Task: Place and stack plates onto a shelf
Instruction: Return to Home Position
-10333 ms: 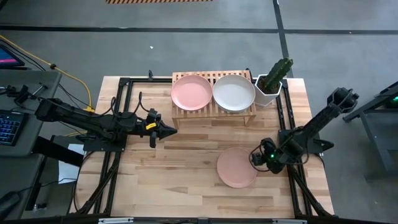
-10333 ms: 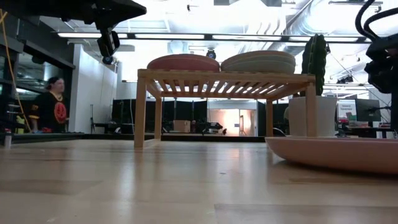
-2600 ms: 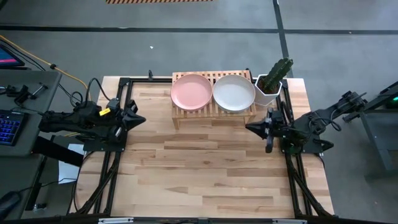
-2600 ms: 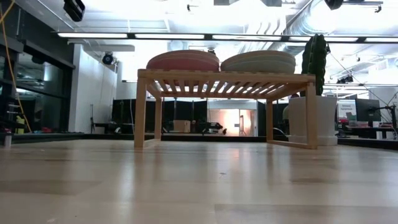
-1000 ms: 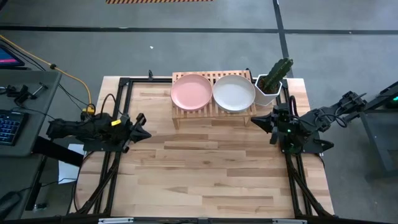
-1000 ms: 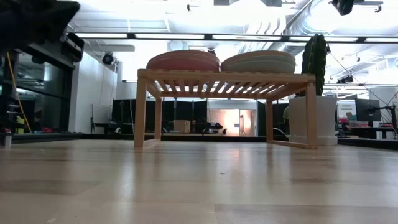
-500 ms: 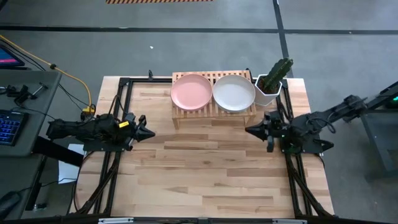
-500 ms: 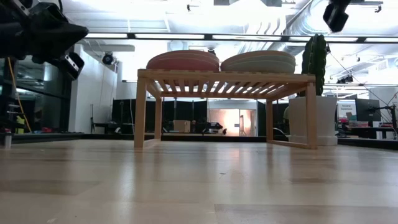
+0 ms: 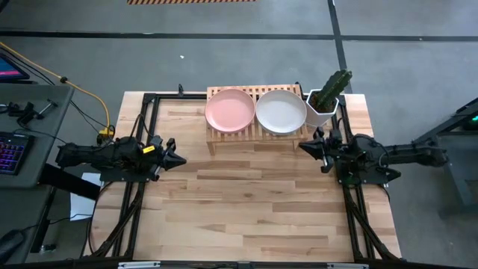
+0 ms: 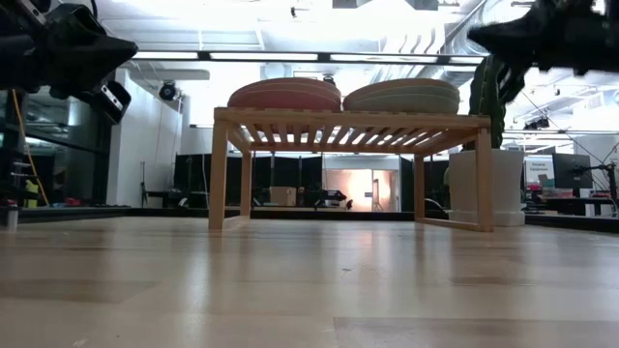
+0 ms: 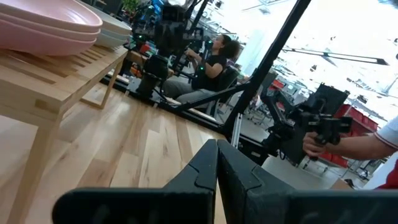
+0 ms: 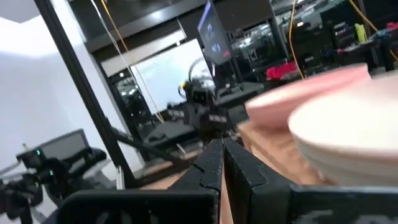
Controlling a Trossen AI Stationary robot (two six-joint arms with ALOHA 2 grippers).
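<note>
Two stacks of plates rest on the light-wood shelf (image 9: 254,133) at the table's far side: a pink stack (image 9: 230,110) on the left and a cream stack (image 9: 281,111) on the right. Both stacks show in the low view, pink (image 10: 285,95) and cream (image 10: 401,97). My left gripper (image 9: 181,160) is shut and holds nothing, above the table's left side, pointing right. My right gripper (image 9: 302,146) is shut and holds nothing, just in front of the shelf's right end, pointing left.
A white pot with a cactus (image 9: 326,101) stands right of the shelf at the far right corner. Black arm frames (image 9: 138,179) run along both side edges. Bare wood (image 9: 246,202) spreads over the table's middle and near part. A person (image 11: 211,65) sits beyond the table.
My right gripper has risen from the pink plate on the table to the shelf's right end, and its arm has stretched out lower to the right. My left gripper has shifted slightly toward the table's left.
</note>
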